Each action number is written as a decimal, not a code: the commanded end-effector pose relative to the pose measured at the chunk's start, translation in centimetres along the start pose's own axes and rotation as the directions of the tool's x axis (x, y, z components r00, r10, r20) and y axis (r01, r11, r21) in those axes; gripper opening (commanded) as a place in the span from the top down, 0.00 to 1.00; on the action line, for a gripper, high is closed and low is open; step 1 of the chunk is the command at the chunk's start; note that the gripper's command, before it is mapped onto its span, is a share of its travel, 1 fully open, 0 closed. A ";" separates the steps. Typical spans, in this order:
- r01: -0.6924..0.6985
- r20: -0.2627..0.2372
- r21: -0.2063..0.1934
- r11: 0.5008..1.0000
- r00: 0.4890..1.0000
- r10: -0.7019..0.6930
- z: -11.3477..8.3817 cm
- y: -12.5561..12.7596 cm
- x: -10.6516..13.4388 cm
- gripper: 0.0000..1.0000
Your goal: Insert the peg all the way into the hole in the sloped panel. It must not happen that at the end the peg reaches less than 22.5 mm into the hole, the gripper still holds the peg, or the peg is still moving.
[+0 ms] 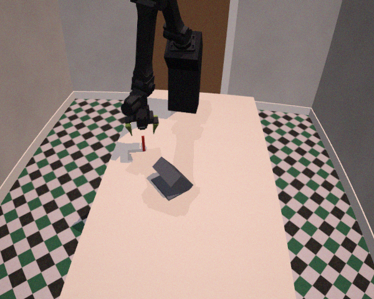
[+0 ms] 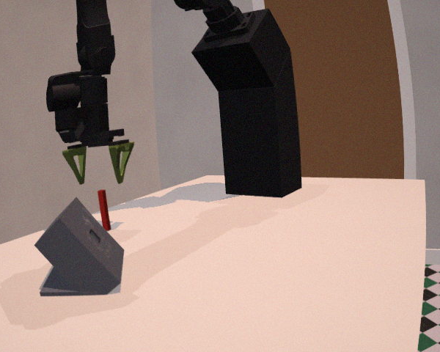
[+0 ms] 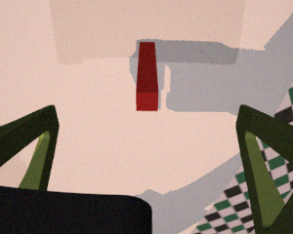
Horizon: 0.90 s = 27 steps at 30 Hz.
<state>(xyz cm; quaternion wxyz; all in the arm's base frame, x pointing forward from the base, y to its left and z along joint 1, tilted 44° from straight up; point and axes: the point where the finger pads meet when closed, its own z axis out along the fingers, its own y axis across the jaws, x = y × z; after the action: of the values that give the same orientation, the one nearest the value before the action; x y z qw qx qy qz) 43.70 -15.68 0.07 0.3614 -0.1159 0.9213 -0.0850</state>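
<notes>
Empty, wide-spread hand above upright red peg, sloped panel just beside, path unobstructed.

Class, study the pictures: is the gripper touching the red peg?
Apart. The exterior view shows the open gripper above the upright peg, wall visible between them.
</notes>
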 end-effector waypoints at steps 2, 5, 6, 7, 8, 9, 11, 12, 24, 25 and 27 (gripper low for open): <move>-0.009 0.002 0.003 1.000 1.000 0.009 0.8 0.0 -0.1 0.00; -0.009 0.002 0.003 1.000 1.000 0.009 1.3 0.0 0.0 0.00; -0.009 0.002 0.003 1.000 1.000 0.009 1.4 0.0 0.0 0.00; -0.009 0.002 0.003 1.000 1.000 0.009 1.6 0.0 0.0 0.00; -0.009 0.002 0.003 1.000 1.000 0.009 1.7 0.0 0.0 0.00; -0.009 0.002 0.003 1.000 1.000 0.009 1.8 0.1 0.0 0.00; -0.009 0.002 0.003 1.000 1.000 0.009 1.8 0.1 0.0 0.00; -0.009 0.002 0.003 1.000 1.000 0.009 2.0 0.1 0.0 0.00; -0.009 0.002 0.002 1.000 1.000 0.009 3.0 0.2 -0.1 0.00; -0.009 0.002 0.002 1.000 1.000 0.009 3.1 0.2 -0.1 0.00; -0.009 0.002 0.002 1.000 1.000 0.009 3.1 0.2 -0.1 0.00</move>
<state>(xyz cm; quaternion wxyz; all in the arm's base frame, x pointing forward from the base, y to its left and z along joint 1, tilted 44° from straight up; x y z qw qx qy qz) 45.48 -15.92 -1.97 0.3604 -0.1157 0.9215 -0.0868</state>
